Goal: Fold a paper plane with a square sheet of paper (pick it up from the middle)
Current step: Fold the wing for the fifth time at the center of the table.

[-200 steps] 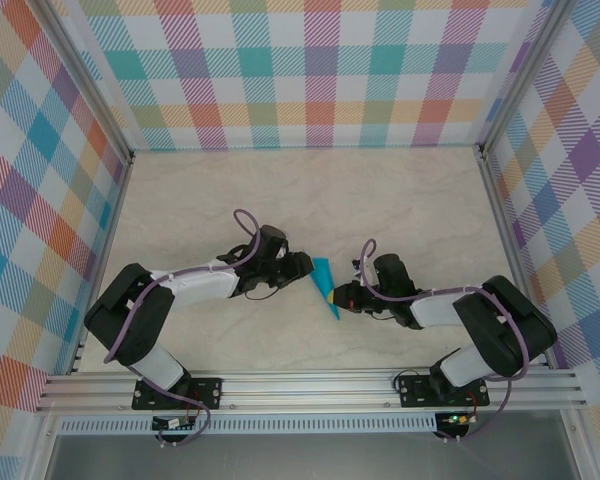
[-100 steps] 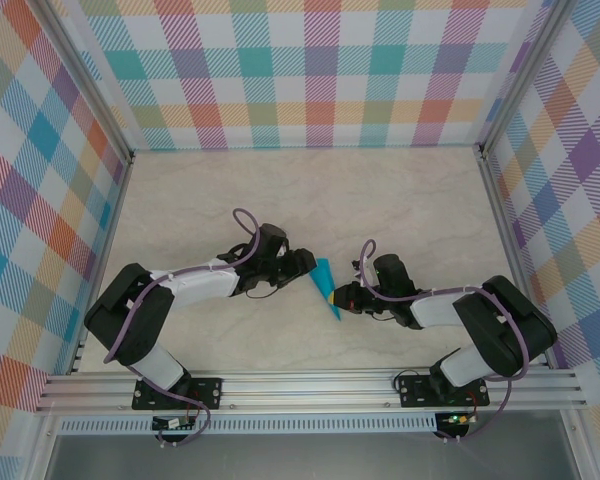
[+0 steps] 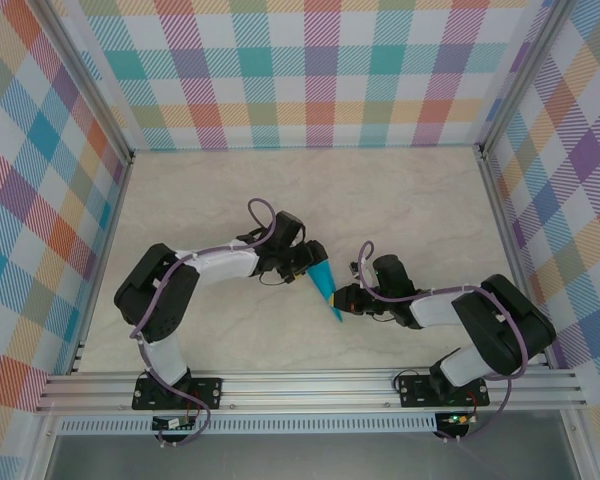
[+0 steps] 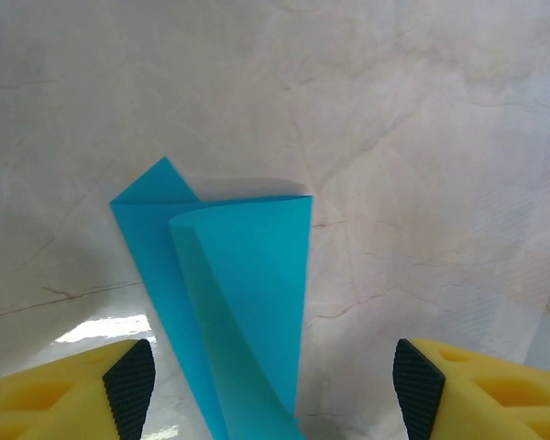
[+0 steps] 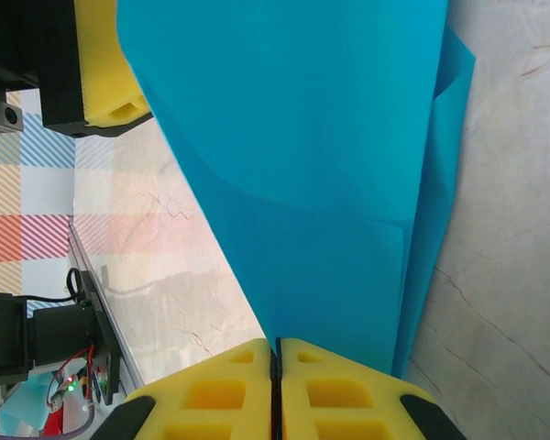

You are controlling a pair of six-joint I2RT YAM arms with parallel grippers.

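paper plane (image 4: 247, 293) pinched by closed right pincer (image 5: 277, 353); left pincer (image 4: 273, 387) wide open astride it, no contact

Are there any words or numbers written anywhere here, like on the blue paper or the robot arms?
No text can be read anywhere.
Blue paper: plain, no writing.
Yellow fingers: no label or number.
Checked walls: coloured stripes, no words.
Small board with lights by the arm bases: too blurred to tell if anything is printed.
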